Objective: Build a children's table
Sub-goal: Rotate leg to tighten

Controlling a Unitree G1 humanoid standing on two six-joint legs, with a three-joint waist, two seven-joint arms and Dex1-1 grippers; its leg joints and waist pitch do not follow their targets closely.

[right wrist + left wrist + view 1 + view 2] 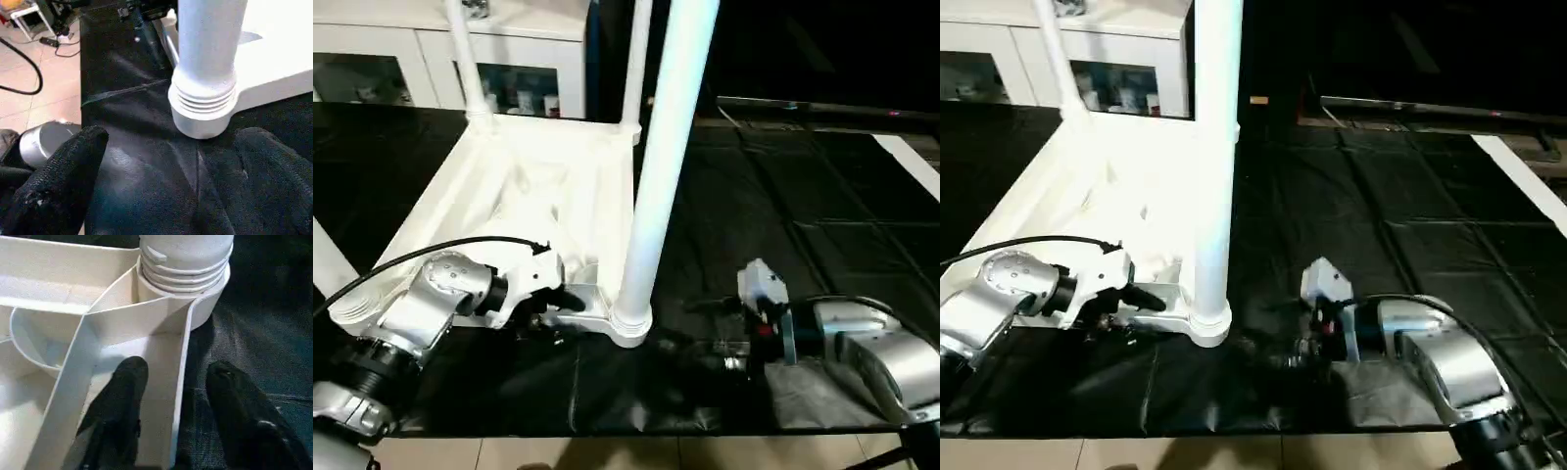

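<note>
1. Nearest me: both silver forearms come in low over the black mat (783, 225). A strip of tile floor (636, 452) shows at the near edge.
2. Left gripper (178, 391) sits at the near edge of the table top (533, 211). In the left wrist view its fingers (122, 396) straddle the top's thin outer wall: one finger inside the ribbed tray, the other outside over the mat. I see a gap on both sides of the wall, so the fingers are spread and not pinching it.
3. Right gripper (166, 161) hovers low over the mat, just right of the near corner socket (631, 323). Fingers are spread wide, with nothing between them but mat. The gripper points at the socket and is apart from it.
4. Table top lies upside down on the mat, ribbed underside up, in the left half of my head view.
5. Near leg (661, 157) stands upright in that near corner socket. Ridged rings at its base show just above the socket rim in both wrist views.
6. Two far legs stand upright in the far corner sockets: one on the left (465, 59), one on the right (636, 64).
7. Another white tube (328, 259) angles in at the left edge of my head view; I can't tell what it's seated in.
8. Farthest: a white glass-door cabinet (421, 59) behind the mat.
</note>
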